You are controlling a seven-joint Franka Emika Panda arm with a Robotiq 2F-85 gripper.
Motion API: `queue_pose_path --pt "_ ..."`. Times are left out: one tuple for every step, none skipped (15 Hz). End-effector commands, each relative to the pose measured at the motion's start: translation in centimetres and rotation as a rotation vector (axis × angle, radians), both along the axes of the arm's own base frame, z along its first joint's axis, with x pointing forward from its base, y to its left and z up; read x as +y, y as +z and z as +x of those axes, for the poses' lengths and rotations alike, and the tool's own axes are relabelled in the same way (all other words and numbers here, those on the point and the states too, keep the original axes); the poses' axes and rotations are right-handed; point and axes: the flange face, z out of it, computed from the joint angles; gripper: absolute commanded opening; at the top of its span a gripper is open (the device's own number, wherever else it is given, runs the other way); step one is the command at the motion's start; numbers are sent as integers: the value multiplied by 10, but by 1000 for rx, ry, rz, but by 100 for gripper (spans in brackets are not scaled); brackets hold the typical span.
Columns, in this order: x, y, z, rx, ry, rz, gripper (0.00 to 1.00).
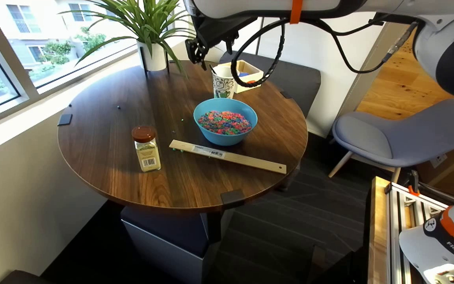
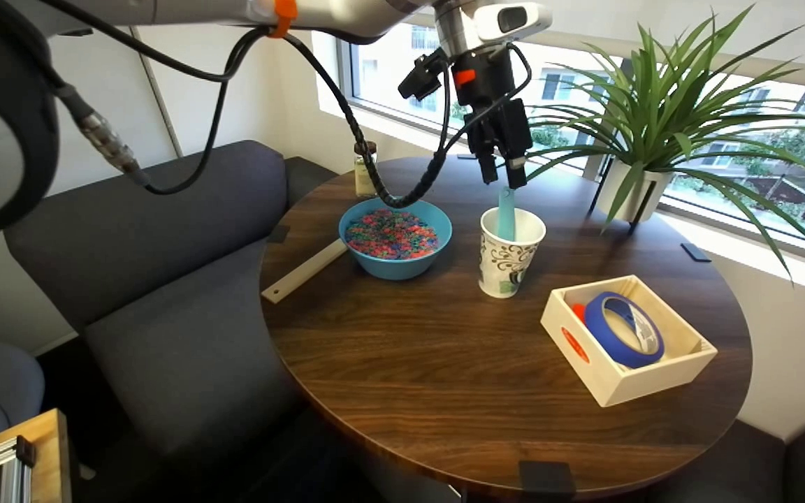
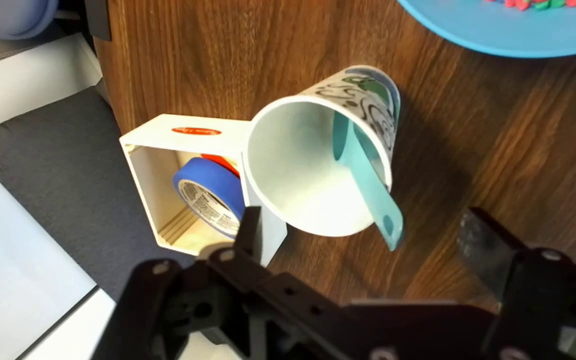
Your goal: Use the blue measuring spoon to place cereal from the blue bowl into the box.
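Just below fingers [image 3: 488,254], blue spoon [image 3: 369,177], in cup [image 2: 502,265].

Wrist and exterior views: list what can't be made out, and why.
Bowl: cut off by the wrist view's top and right edges.
Red thing: partly hidden by the tape roll, wrist view.
Spoon: lower part hidden by the cup, in an exterior view.
Jar: print too small to read, in an exterior view.
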Motion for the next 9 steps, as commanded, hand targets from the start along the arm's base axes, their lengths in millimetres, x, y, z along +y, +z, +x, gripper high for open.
queue_pose_path --pt "0 -16 5 79 14 48 100" --pt "-1 -20 5 97 9 54 100" --pt "-1 -22 4 113 -2 60 92" --pt "-2 -23 3 127 -11 65 80" --pt "-1 -23 2 134 -23 70 69" --pt "-1 -23 1 139 -29 78 65" --pt "0 -22 2 136 -31 88 58" --pt "1 -21 3 123 -30 99 57" --pt "2 -19 6 105 -21 112 55"
